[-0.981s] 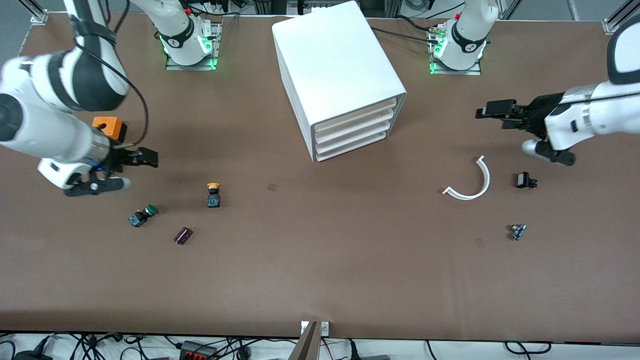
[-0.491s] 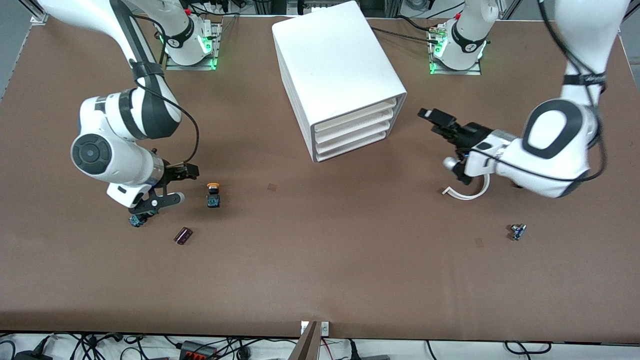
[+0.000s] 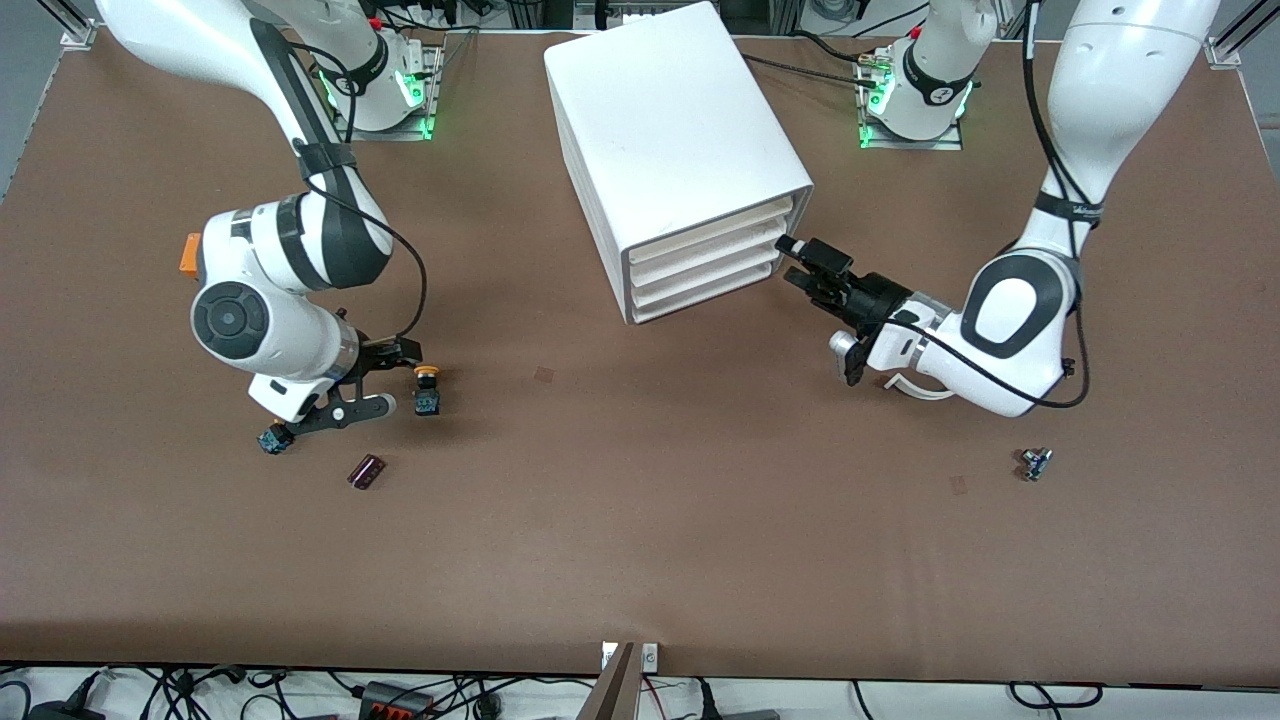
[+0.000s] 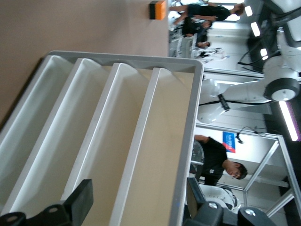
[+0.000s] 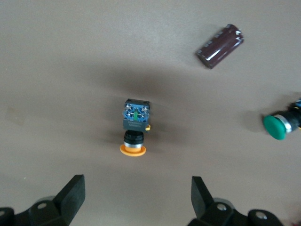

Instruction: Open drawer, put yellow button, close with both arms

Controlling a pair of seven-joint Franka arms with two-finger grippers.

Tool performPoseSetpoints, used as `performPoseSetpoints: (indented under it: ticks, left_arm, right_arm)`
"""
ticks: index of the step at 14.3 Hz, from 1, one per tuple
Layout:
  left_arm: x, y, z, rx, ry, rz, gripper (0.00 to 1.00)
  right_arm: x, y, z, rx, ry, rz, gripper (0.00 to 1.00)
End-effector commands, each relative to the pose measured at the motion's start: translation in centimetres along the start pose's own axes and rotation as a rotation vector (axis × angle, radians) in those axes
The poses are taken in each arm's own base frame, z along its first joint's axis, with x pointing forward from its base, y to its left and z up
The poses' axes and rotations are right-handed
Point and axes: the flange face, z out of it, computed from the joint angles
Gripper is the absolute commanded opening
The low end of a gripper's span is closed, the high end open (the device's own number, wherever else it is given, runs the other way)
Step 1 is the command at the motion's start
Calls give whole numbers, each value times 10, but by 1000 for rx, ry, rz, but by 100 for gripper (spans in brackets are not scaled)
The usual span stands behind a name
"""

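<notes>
The yellow button lies on its side on the brown table, toward the right arm's end. It is also in the right wrist view. My right gripper hangs open right beside it, fingers apart and empty. The white drawer cabinet stands mid-table with its stacked drawers shut. My left gripper is open right at the drawer fronts, at the left arm's end of them. In the left wrist view its fingers straddle the cabinet's edge.
A green-capped switch and a dark cylinder lie near the yellow button. An orange box peeks out by the right arm. A white curved strip lies under the left arm. A small blue part lies nearer the camera.
Both arms have swung in from the table's ends. The left gripper moved to the drawer fronts. The right gripper moved over to the yellow button.
</notes>
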Motion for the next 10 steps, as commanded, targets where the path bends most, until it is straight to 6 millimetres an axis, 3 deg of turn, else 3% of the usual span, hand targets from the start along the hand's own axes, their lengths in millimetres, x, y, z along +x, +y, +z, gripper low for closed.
performPoseSetpoints:
  ticks: [1,6,10]
  left_arm:
    - [-16,-22,24,-58,48,49,75]
    - [-24,-26,52,-81,11,100,64]
    - [-31,-37,70,-99,-8,171,36]
  right_arm:
    - [12,0,36,0,3,27,100]
    - [24,-4,76,-2,34,40,100]
    - [26,-10,98,-3,20,34,100]
